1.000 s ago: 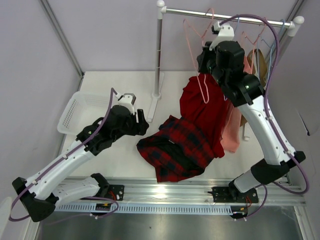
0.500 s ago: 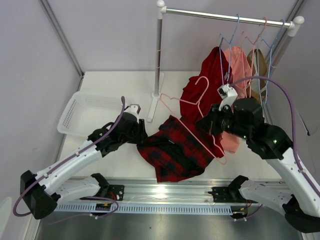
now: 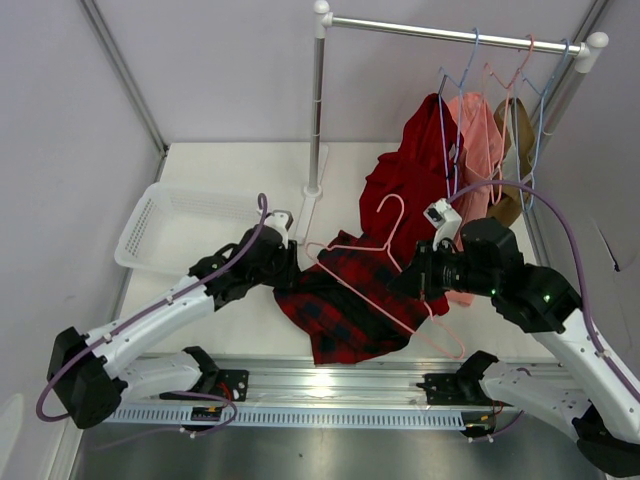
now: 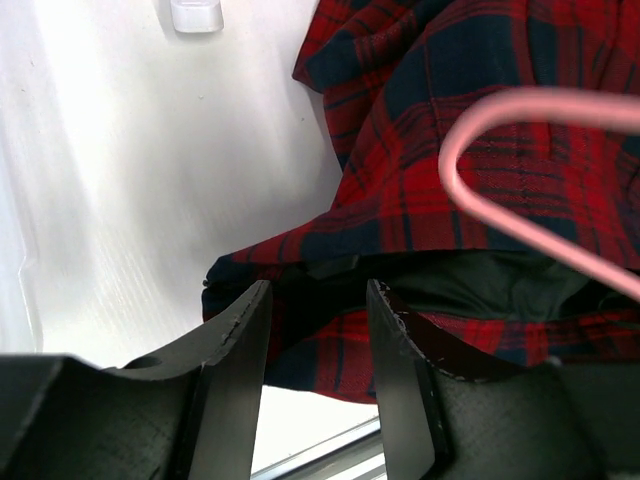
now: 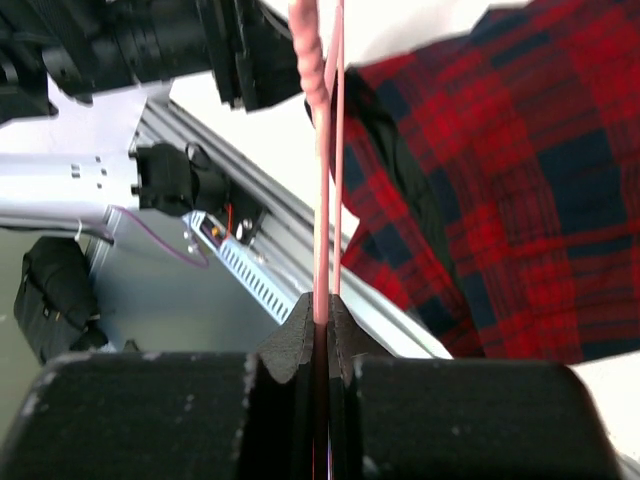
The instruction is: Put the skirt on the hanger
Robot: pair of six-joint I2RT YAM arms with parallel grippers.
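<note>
My left gripper (image 4: 315, 330) is half open, hovering over the skirt (image 4: 420, 90) at its dark edge, heaped at 3 o'clock. My right gripper (image 5: 325, 310) is clamped on the hanger (image 4: 560, 104) above. I'd pinch just the top layer, then lift toward the hanger's 9 o'clock tip.

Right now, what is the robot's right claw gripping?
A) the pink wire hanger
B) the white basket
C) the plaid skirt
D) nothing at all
A: the right claw is shut on the thin wire of the pink hanger, holding it over the plaid skirt.
</note>
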